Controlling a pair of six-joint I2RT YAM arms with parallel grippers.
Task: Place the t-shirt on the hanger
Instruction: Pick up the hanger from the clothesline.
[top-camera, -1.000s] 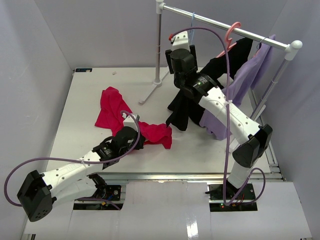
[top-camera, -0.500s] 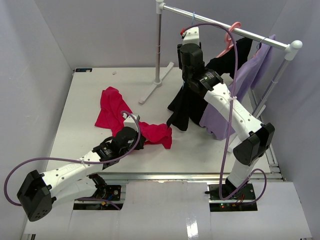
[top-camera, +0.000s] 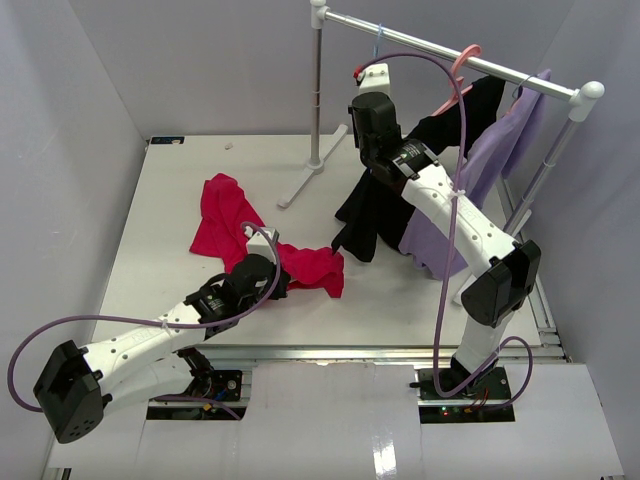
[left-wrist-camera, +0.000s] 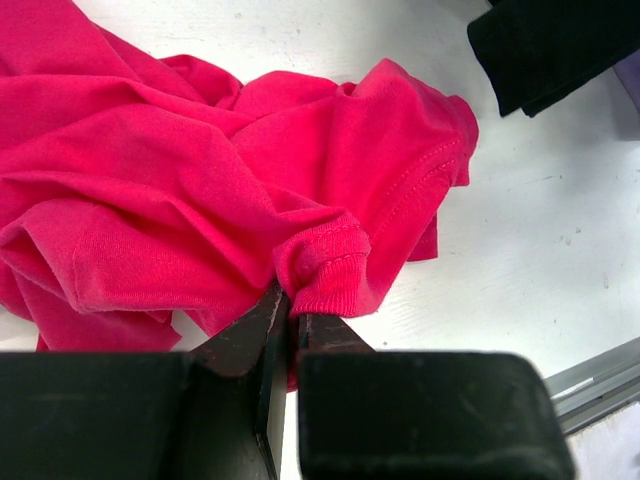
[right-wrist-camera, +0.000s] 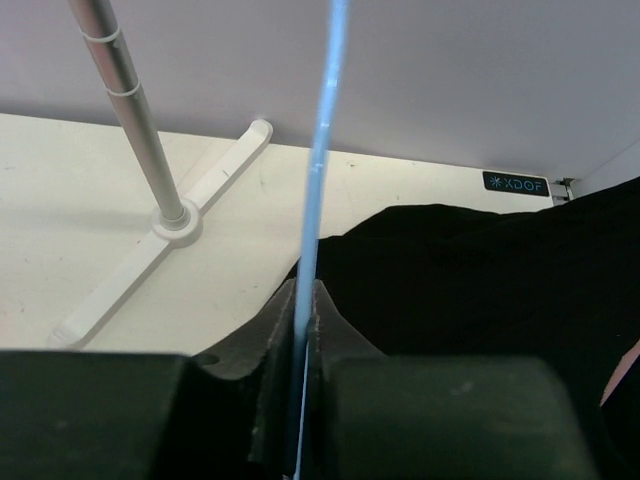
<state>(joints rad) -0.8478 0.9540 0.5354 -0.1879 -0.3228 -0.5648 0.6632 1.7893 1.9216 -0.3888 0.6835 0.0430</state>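
In the top view we see only the hook of the hanger (top-camera: 378, 32) on the rail (top-camera: 420, 42); the wire below it is hidden behind the right arm (top-camera: 440, 200). In the right wrist view the wire runs off the top edge. In the left wrist view the picture's edges cut off the t-shirt (left-wrist-camera: 150, 170) and the black garment (left-wrist-camera: 560, 45), and we cannot tell which hem the left gripper (left-wrist-camera: 290, 312) pinches.
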